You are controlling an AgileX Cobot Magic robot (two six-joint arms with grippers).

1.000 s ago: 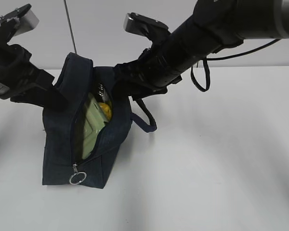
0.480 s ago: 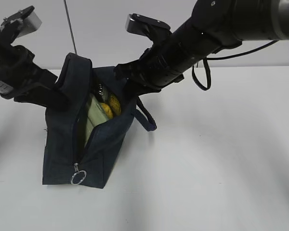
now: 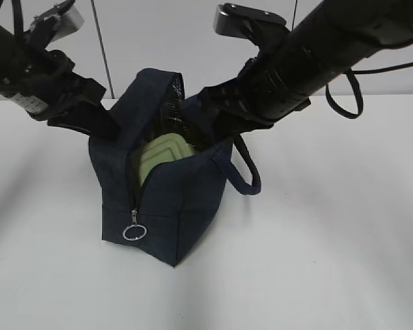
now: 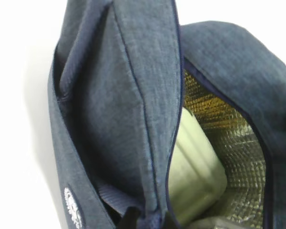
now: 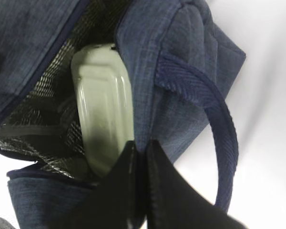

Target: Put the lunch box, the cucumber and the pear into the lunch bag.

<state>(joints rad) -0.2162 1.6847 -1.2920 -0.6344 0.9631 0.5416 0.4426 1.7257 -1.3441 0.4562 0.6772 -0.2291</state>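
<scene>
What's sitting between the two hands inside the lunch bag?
The lunch box, green lid up, between the left hand and right hand; exterior view.

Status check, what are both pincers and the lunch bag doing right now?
Right pincer shut on lunch bag rim. Left pincer pinching opposite rim. Lunch box inside; bag unzipped. Pear, cucumber not visible. Nothing obstructing.

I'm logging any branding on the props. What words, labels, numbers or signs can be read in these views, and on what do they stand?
None can be read.
A small white printed mark on the outside of the lunch bag, low in the left wrist view: too blurred to read.
The lunch box lid, the left gripper and the right gripper: no lettering shows.
</scene>
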